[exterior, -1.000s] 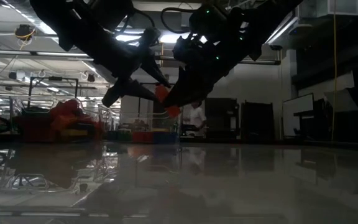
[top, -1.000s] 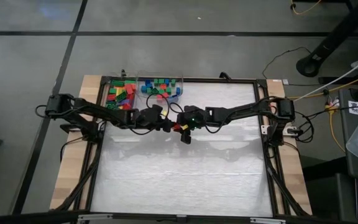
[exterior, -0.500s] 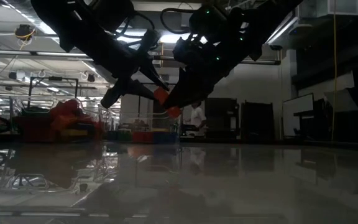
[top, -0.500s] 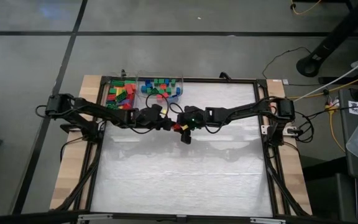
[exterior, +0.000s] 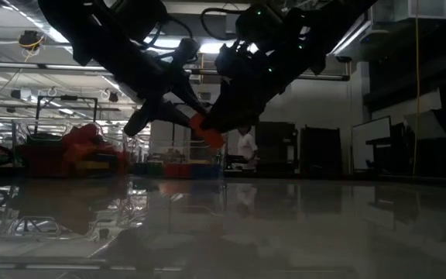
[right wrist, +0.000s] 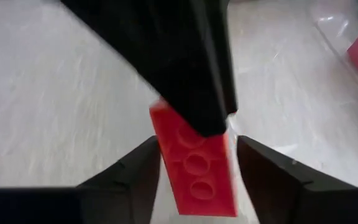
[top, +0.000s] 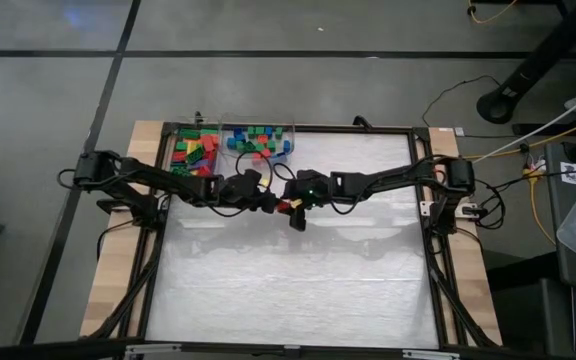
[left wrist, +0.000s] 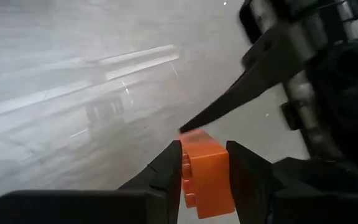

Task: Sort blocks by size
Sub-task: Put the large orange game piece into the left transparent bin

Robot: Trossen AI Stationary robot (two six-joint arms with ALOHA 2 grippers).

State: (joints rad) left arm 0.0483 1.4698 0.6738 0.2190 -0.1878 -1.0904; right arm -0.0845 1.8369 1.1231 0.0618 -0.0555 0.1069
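Left wrist view: left gripper point(left wrist: 204, 165) pinches an orange-red brick point(left wrist: 205, 175) above the bare surface point(top: 298, 280), both arms mid-air at centre. Right gripper point(right wrist: 194, 165) has fingers spread either side of the same brick, gaps visible, likely mid-handoff. Brick is hard glossy plastic, rectangular, round studs in a row. Surface is pale, smooth, reflective. Farther back, two clear bins point(top: 233, 143) hold the remaining blocks point(top: 258, 140), mixed colours, seemingly mostly sorted; this one is left to place.
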